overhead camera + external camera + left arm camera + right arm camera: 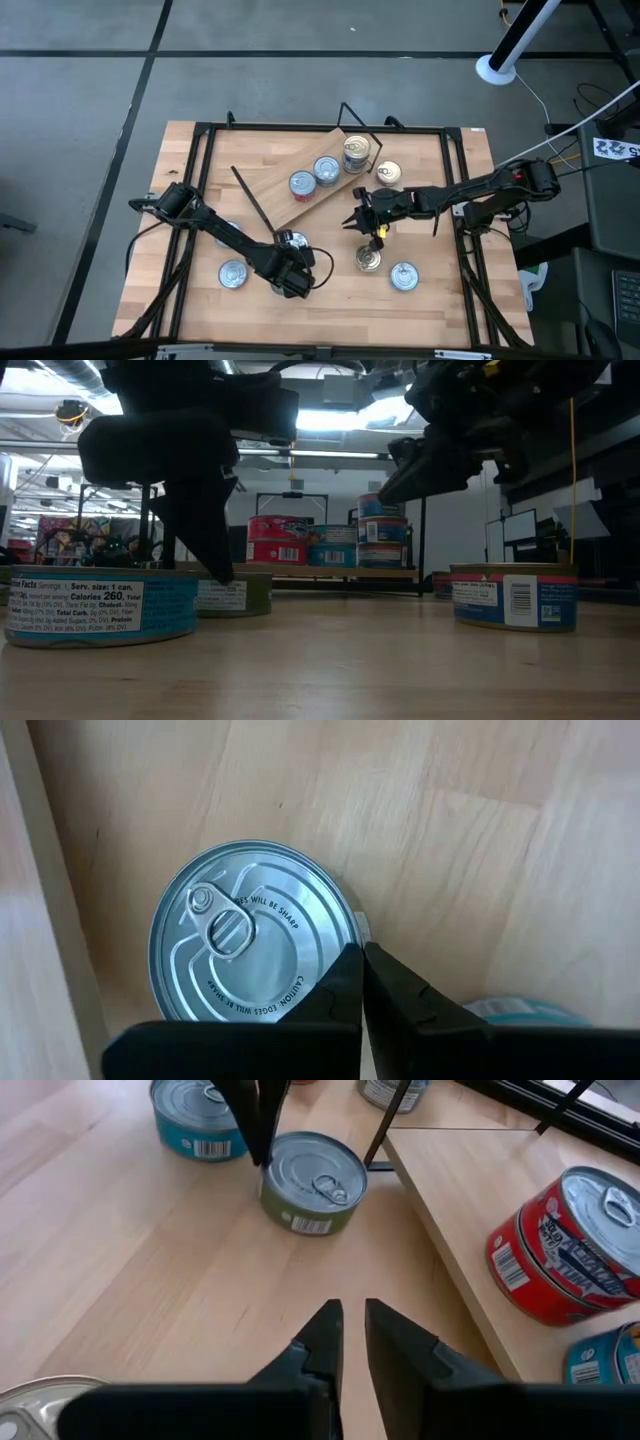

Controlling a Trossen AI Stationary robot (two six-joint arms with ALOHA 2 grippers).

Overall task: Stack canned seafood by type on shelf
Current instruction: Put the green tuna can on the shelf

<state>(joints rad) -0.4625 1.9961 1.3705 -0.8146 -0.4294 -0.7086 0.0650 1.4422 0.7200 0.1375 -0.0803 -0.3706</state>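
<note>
Left gripper [292, 283] just toward 6 o'clock of worktop's middle, jaws shut, empty, tips touching rim of silver-lidded tin [250, 935]. Right gripper [357, 217] mid-worktop, jaws narrow, nothing held (slim gap visible). Gold-lidded tin [369, 260] just toward 6 o'clock of right jaws, nearer right arm. Shelf [320, 195] toward 11 o'clock, three stacks of tins aboard.

Grey floor [80, 90] with dark seams around the wooden worktop [330, 300]; bright ceiling lights [335, 420], monitors [520, 525] behind.

Many tins [328, 169], one shelf [290, 195]
</note>
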